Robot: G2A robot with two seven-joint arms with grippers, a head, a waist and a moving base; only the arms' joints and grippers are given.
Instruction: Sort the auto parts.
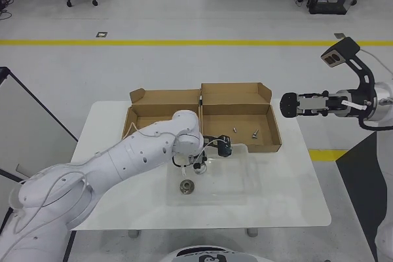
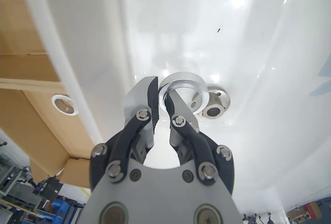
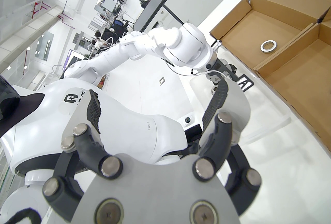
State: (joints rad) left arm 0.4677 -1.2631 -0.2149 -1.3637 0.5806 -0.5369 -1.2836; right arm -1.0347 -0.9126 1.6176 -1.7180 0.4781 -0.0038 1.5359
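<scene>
Top view: the left box (image 1: 154, 111) is sitting at the table's (image 1: 301, 203) far side, and in the wrist views a boxed ring (image 2: 64, 105) is lying flat on its floor, so rings are prob. going there. Partly over that box, the left arm is stretching across from the near-left corner, elbow bent and wrist tipping down into the clear tray (image 1: 249, 177). The left gripper (image 2: 160, 95) is pinching the held ring (image 2: 186, 80) by its wall, w/ one finger inside the bore and the other outside. A flanged hub (image 2: 216, 106) is lying in the tray just nearer than that ring; whether the two are touching can't be told. The step in hand looks like the pick: grip made, lift not yet clear. The next move is prob. calling for a straight lift w/o dragging the hub, then a swing over the tray wall to the left box. The right box (image 1: 239, 124) is holding two small bolts (image 1: 235, 130), approx. mid-floor. Farthest right, the right arm is hanging level off the table's right edge, right gripper (image 1: 285, 105) pointing toward the boxes, fingers spread wide and holding nothing.
</scene>
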